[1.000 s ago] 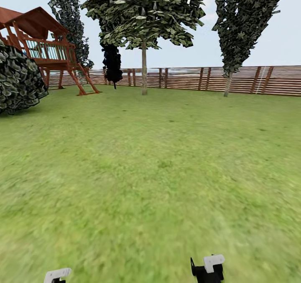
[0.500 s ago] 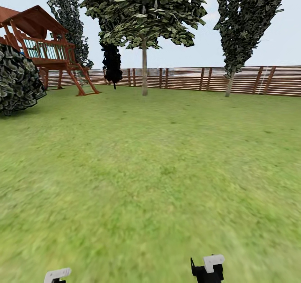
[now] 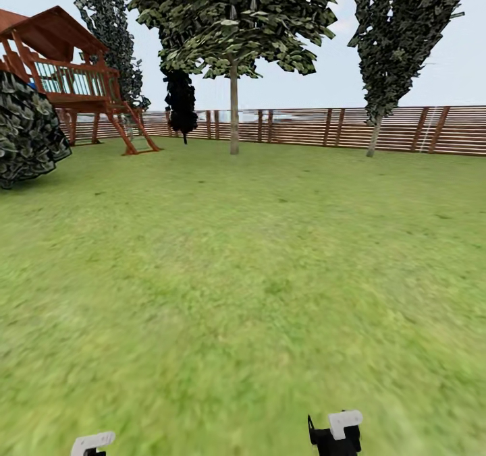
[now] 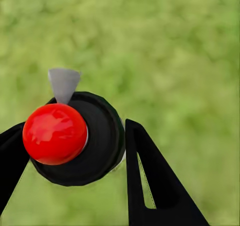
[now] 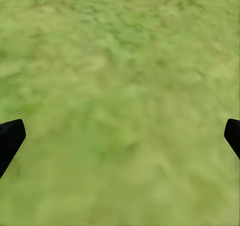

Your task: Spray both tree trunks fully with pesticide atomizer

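In the left wrist view my left gripper (image 4: 70,136) is shut on the pesticide atomizer (image 4: 75,138), a round black body with a red ball top and a grey nozzle, held above the grass. Its white part (image 3: 92,442) shows at the head view's bottom edge. My right gripper (image 5: 122,131) is open, its black fingertips (image 5: 11,138) wide apart over bare lawn; it also shows low in the head view (image 3: 337,432). One tree (image 3: 229,17) with a straight grey-brown tree trunk (image 3: 233,115) stands far ahead by the fence.
A reddish-brown slat fence (image 3: 324,127) closes the lawn's far side. A wooden playset (image 3: 74,78) and a dark shrub (image 3: 23,132) stand at the left. Dark narrow trees rise at the back left (image 3: 108,24) and right (image 3: 398,38). Open grass (image 3: 243,274) lies ahead.
The whole head view has crept forward over the lawn, so the tree and fence look slightly nearer. Both grippers keep their places in the picture.
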Tool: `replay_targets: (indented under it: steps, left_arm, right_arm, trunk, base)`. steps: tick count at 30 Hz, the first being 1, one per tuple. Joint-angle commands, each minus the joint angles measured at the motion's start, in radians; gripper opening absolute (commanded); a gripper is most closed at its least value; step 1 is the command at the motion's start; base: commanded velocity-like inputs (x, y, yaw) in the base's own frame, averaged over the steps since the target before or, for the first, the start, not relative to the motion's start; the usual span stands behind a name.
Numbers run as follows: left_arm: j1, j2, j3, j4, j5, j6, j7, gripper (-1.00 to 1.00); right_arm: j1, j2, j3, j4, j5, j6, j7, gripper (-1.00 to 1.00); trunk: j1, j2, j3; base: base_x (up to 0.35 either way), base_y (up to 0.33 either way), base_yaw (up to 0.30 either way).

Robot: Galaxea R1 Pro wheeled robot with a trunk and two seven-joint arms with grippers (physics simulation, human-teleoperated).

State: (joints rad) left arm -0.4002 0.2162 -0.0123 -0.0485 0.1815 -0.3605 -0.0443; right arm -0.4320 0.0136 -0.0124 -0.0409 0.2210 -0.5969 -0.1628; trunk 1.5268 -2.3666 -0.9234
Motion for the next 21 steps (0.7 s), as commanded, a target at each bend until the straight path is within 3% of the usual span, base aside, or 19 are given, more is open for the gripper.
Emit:
replay_targets:
  steps: [1, 21]
  left_arm:
    - [0.000, 0.000, -0.001, 0.001, 0.009, -0.003, -0.005, -1.00]
    - [0.000, 0.000, -0.001, 0.001, 0.009, -0.002, -0.005, -1.00]
  right_arm:
    - [-0.001, 0.000, -0.001, 0.001, 0.011, -0.001, -0.009, 1.00]
    - [-0.001, 0.000, -0.001, 0.001, 0.011, -0.001, -0.009, 1.00]
  trunk:
    - [0.000, 0.000, -0.001]
    - [0.000, 0.000, -0.001]
  base:
    - [0.336, 0.073, 0.000]
    - [0.336, 0.073, 0.000]
